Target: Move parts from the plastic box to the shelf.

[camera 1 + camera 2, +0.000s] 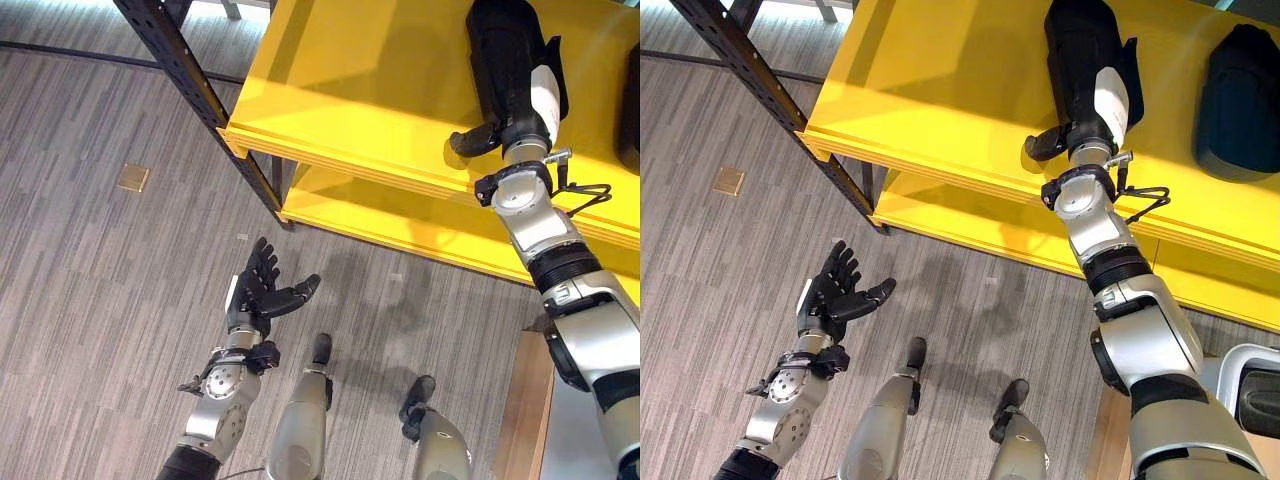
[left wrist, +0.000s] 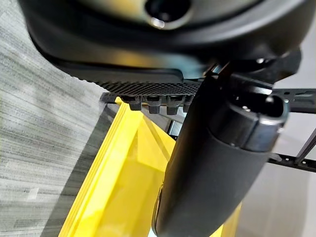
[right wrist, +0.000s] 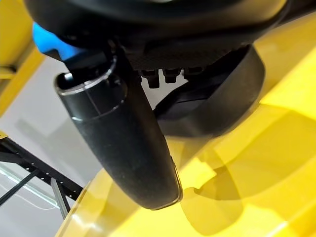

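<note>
In the left eye view, we observed the right hand (image 1: 520, 100) extended over the upper board of the yellow shelf (image 1: 340, 110), lying on a long black part (image 1: 505, 50) that rested on that board. Its thumb stuck out sideways toward the shelf's front edge. The fingers lay along the part, and we could not tell from here whether they gripped it. The left hand (image 1: 258, 292) hovered low above the grey striped floor (image 1: 90, 280), palm facing inward, fingers spread and straight, grasping nothing. A black perforated upright (image 1: 185, 65) carried the shelf's corner, and a small tan square (image 1: 133, 177) lay on the floor well apart from the shelf.

In the right eye view, we recorded the same arrangement. A second black part (image 1: 1240, 100) lay on the upper board, near the first and apart from it. A lower yellow board (image 1: 960, 215) showed beneath the upper one. The rim of a pale plastic box (image 1: 1250, 365) appeared at the lower right corner.

In the left wrist view, we saw the left hand's thumb (image 2: 212, 168) standing free, with the yellow shelf edge and the floor beyond it.

In the right wrist view, the right thumb (image 3: 123, 148) stood clear of the black part (image 3: 217, 103), which rested on the yellow board. The fingers were partly hidden, but spread open.
</note>
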